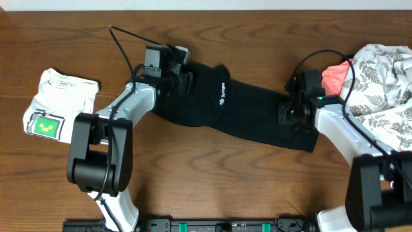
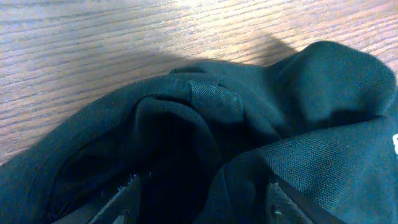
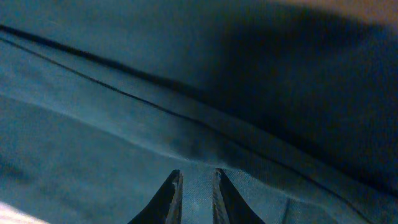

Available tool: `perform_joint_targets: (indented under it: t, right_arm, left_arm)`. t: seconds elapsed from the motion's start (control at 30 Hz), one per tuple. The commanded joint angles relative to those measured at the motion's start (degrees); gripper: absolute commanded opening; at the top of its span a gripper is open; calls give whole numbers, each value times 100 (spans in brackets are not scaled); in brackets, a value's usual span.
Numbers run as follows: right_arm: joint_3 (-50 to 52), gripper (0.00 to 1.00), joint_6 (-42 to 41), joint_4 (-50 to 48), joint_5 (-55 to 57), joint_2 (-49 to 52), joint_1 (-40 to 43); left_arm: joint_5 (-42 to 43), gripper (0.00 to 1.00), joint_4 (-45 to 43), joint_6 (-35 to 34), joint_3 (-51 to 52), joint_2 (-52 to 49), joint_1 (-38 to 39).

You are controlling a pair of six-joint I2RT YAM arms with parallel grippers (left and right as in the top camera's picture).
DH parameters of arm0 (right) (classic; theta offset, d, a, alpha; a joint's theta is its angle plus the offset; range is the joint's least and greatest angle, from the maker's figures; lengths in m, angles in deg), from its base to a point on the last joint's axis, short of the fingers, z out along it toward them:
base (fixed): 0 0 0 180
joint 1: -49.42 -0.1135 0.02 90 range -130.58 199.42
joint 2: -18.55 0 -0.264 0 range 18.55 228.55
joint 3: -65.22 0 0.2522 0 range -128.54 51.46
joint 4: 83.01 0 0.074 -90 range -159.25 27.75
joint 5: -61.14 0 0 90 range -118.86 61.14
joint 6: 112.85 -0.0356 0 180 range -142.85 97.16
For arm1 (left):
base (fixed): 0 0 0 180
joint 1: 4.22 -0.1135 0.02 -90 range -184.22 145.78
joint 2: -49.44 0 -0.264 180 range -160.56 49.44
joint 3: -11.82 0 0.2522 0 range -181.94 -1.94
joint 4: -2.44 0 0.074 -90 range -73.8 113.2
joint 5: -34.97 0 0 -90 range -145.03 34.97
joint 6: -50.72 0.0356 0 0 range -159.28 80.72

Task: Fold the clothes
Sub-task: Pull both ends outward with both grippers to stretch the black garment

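Observation:
A black garment (image 1: 248, 111) with a small white logo lies stretched across the middle of the wooden table (image 1: 219, 180). My left gripper (image 1: 183, 80) is at its bunched upper-left end. In the left wrist view the left gripper (image 2: 202, 186) stands open, with a mound of the dark cloth (image 2: 311, 93) between and ahead of its fingers. My right gripper (image 1: 289, 115) sits on the garment's right end. In the right wrist view the right gripper (image 3: 196, 178) has its fingers drawn close together on a fold of the dark fabric (image 3: 93, 124), beside a seam.
A folded white shirt (image 1: 59, 103) with a green print lies at the left. At the far right is a heap of white leaf-patterned cloth (image 1: 386, 71) with a coral piece (image 1: 335, 77) against it, close behind the right arm.

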Motion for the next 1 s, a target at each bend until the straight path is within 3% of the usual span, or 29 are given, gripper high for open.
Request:
perform_joint_targets:
  t: [0.0,0.17,0.4,0.6,0.97]
  right_arm:
    - [33,15,-155,-50,76,374,-50]
    - [33,16,-155,-170,101,820,-44]
    - [31,15,-129,-251,732,975,138]
    - [31,13,79,-380,719,975,577]
    - [31,14,520,-909,807,975,793]
  left_arm:
    - [-144,64,-17,118,13,-254,-13]
    - [-590,65,48,109,13,-570,-13]
    - [-2428,64,710,-879,13,-638,-168]
    - [-2492,55,1600,-2332,13,-638,-472]
    - [-2986,50,2402,-3342,13,-636,-481]
